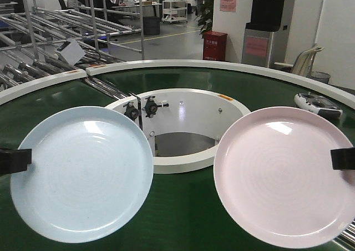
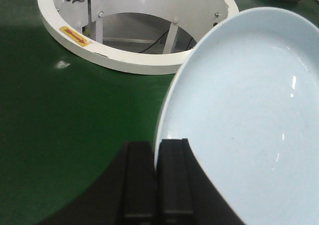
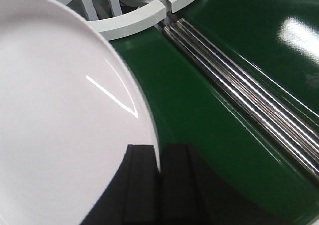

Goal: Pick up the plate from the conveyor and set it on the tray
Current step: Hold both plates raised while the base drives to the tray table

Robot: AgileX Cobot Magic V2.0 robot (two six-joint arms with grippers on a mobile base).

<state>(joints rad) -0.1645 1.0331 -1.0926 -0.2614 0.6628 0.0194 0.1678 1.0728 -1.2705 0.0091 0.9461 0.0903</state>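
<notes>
Green conveyor [image 1: 183, 212]; white handheld device [image 1: 317, 103] on belt.

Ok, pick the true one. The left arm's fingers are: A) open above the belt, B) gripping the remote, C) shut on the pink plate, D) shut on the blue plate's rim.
D: the left fingers pinch the blue plate by its rim; the pink plate is in the right fingers.
</notes>
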